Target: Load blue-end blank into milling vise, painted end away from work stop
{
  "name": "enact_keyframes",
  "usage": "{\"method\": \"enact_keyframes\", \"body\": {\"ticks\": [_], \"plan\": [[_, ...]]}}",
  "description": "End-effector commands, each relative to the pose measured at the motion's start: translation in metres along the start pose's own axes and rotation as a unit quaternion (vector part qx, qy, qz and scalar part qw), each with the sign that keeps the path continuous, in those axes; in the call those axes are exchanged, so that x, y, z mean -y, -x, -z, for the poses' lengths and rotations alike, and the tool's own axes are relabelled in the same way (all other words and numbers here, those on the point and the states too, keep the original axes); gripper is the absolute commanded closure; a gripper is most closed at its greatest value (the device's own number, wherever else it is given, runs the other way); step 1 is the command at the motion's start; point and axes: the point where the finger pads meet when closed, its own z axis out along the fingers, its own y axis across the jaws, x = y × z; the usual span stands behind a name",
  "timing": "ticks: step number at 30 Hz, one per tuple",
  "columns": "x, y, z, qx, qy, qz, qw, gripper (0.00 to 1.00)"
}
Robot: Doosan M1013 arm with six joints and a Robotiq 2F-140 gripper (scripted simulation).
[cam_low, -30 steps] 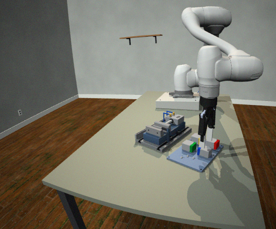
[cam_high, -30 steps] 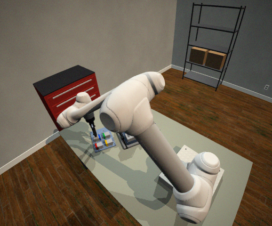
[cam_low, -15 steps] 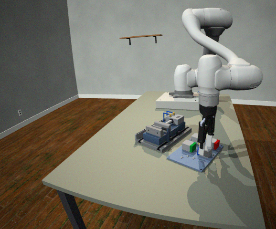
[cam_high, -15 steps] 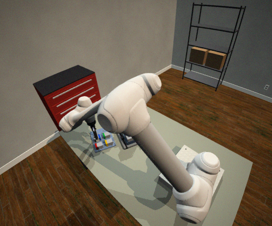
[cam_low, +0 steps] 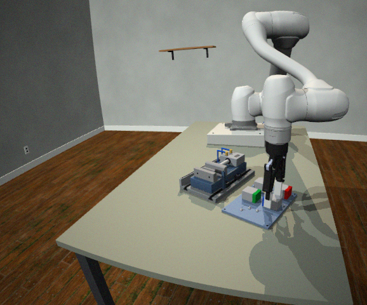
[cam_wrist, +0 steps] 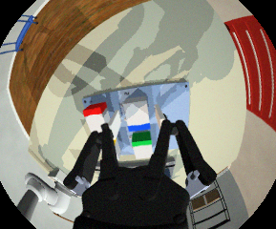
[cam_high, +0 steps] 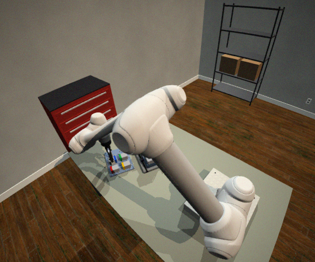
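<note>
The blank with the blue end [cam_high: 114, 158] [cam_low: 273, 204] [cam_wrist: 139, 129] lies flat on the light blue infeed plate [cam_high: 117, 173] [cam_low: 249, 213] [cam_wrist: 176, 98]. My gripper [cam_high: 111, 160] [cam_low: 273, 197] [cam_wrist: 137, 113] points straight down over it. It is open about halfway, with one finger on each long side of the blank and the tips down at its level. The green-ended [cam_high: 120, 155] [cam_low: 256, 196] [cam_wrist: 140, 141], red-ended [cam_high: 111, 169] [cam_low: 287, 192] [cam_wrist: 95, 110] and yellow-ended [cam_high: 122, 164] blanks lie on the same plate. The vise [cam_low: 216, 177] stands beside the plate with nothing between its jaws.
The vise sits on a raised grey plate [cam_low: 190, 190], with blue hoses [cam_low: 223, 151] at its far end. The arm's base plate [cam_low: 233, 136] is at the back of the table. A red drawer cabinet [cam_high: 78, 107] [cam_wrist: 259, 71] and a black shelf rack [cam_high: 247, 53] stand off the table.
</note>
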Motion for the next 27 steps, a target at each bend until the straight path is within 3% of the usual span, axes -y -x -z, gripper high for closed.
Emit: {"method": "enact_keyframes", "body": {"ticks": [1, 27], "plan": [[0.0, 0.0, 0.0006, 0.0, 0.0, 0.0, 1.0, 0.51], [0.0, 0.0, 0.0083, 0.0, 0.0, 0.0, 1.0, 0.51]]}}
